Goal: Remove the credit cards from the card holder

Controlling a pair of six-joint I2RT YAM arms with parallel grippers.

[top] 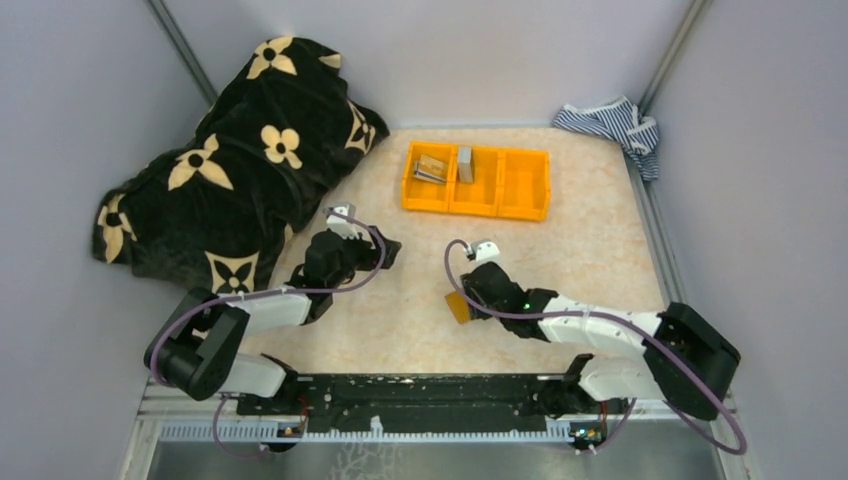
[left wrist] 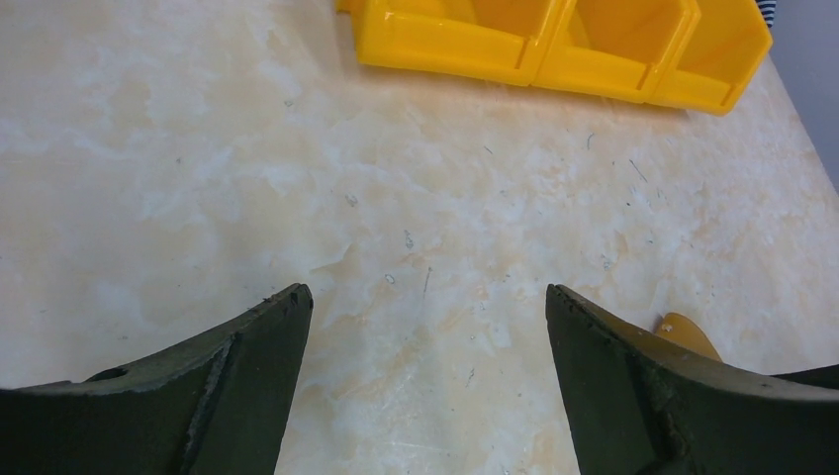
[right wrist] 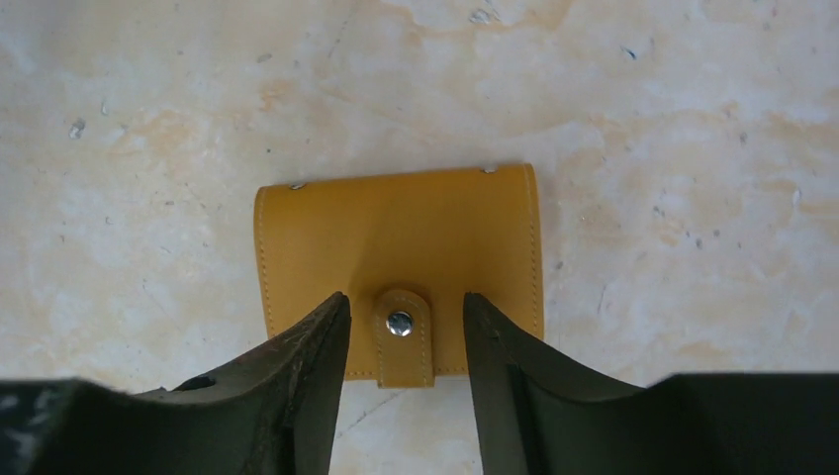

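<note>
Right hand (right wrist: 406,297) apart, straddling small snap tab (right wrist: 403,341) | flat orange-tan leather card holder (right wrist: 396,228) lies directly under my fingers (right wrist: 297,366) | long axis finger-to-finger

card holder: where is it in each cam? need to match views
Top external: card holder, centre, partly under the right arm.
Left wrist: orange sliver at lower right, probably it.
Right wrist: centre, closed, tab between fingers of the right gripper.
Shared: yellow bin, top and left wrist only.
</note>
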